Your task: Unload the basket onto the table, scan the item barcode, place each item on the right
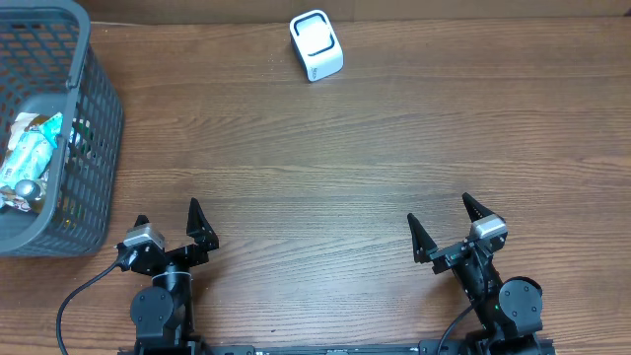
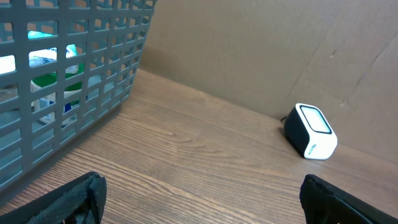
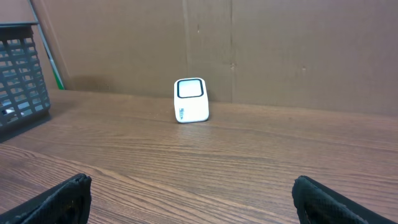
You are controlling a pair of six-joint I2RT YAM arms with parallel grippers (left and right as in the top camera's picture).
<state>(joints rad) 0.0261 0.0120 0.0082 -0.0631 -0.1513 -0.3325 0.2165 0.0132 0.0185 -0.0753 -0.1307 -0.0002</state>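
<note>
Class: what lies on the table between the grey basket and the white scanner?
Nothing; the overhead view shows only bare wooden table between the basket and the scanner.

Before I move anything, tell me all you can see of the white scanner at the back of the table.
The scanner is a small white box with rounded corners, plastic by its look. A dark-framed window sits on its sloped upper face, tilted up and towards the arms. One side carries a small blue marking, and the back looks dark. It stands upright on the wooden table, near the far edge, close to the cardboard wall. It is turned slightly askew. Only the table touches it.
</note>
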